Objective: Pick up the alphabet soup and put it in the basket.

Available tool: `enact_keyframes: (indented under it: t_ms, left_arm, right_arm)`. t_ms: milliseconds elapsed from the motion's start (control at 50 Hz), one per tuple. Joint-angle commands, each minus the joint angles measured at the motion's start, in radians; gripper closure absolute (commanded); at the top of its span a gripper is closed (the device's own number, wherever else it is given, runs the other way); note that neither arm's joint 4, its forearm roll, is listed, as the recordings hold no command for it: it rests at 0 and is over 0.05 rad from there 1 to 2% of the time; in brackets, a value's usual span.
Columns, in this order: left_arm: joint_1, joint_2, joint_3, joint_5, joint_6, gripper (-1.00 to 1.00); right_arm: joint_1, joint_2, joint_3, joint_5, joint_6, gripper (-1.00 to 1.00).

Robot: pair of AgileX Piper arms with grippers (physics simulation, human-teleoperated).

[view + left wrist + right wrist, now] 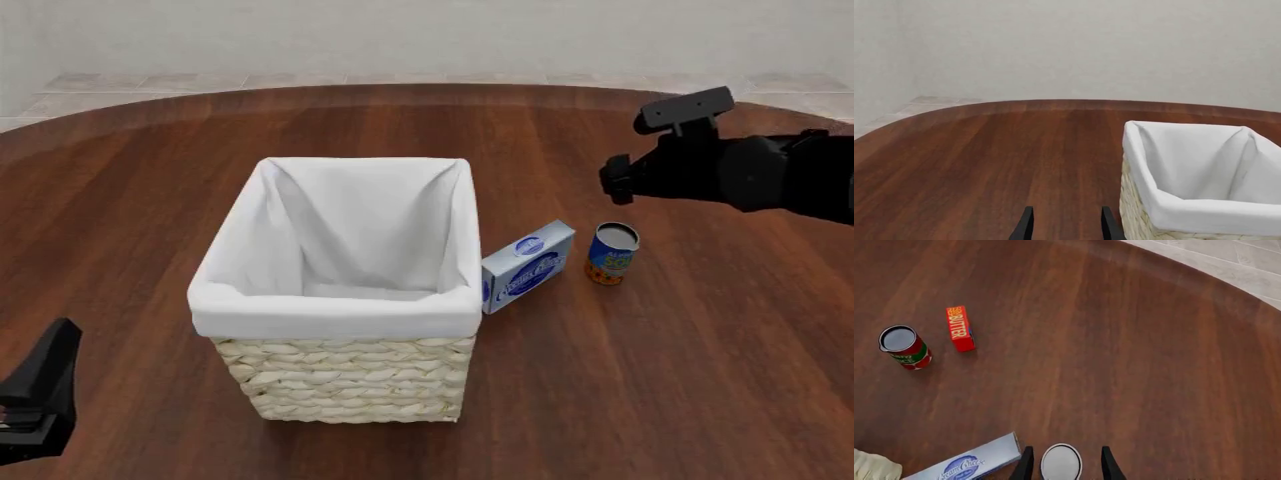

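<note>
The alphabet soup [613, 254] is a small blue can with a silvery top, upright on the table just right of a blue-and-white box. My right gripper [618, 187] hangs above it, open and empty. In the right wrist view the can's top [1061, 463] shows between the two dark fingers [1026, 464], below them and not touched. The basket [334, 312], cream wicker with a white liner, stands mid-table left of the box. It also shows in the left wrist view [1157, 200], close beside my open, empty left gripper [1066, 226].
The blue-and-white box [527, 266] leans beside the basket's right wall, close to the can; it also shows in the right wrist view [966, 464]. A red can [905, 348] and a red butter box [959, 329] lie farther off. My left arm [36, 402] is at the near left edge.
</note>
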Motion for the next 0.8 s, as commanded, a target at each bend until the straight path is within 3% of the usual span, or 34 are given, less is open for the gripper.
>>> enact_keyframes:
  t_ms: [20, 800]
  left_arm:
    - [0.000, 0.001, 0.000, 0.001, 0.000, -1.00]
    - [0.005, 0.000, 0.000, 0.000, -0.002, -1.00]
  right_arm:
    - [0.004, 0.015, -0.001, -0.006, -0.001, -1.00]
    - [0.000, 0.086, 0.025, -0.063, 0.005, -1.00]
